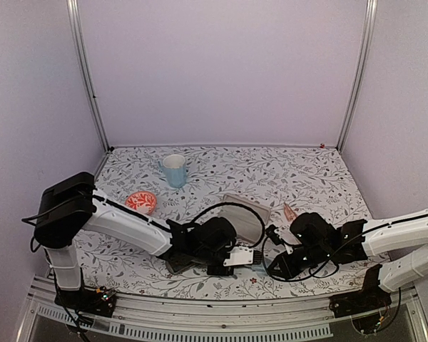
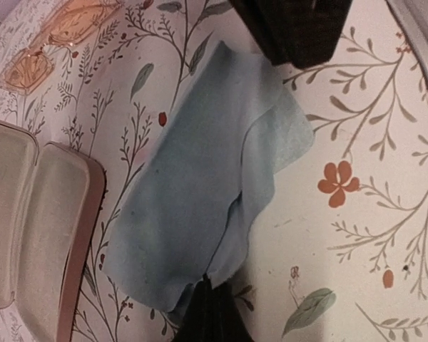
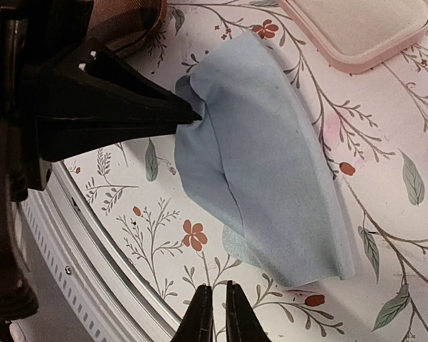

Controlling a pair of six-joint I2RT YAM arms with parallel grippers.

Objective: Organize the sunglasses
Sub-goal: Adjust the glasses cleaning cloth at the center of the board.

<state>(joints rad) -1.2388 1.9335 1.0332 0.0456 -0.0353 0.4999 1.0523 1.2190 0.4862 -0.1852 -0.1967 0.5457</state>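
We see the table w/ its floral cover filling part of the lower half of the top view. The L arm reaches in from the left and the R arm from the right, and their wrists meet near the front edge.

Next in size is the pink case. It lies open at mid-table w/ nothing in the half we see from the L wrist cam.

The blue cloth lies rumpled on the table just in front of that case, w/ one side folded over itself.

A brown case shows only partly, behind the L wrist.

A light-blue cup stands upright toward the back, w/ a red patterned bowl near it, both well apart from the cloth.

The pinkish-tan sunglasses rest on the table just beside the open case's right edge, outside it and not touching the cloth.

The left gripper is pinched fully closed on a corner of the cloth.

The right gripper hovers at the cloth's opposite edge. Its fingers are nearly together w/ only a slim gap, and there's nothing btwn them.
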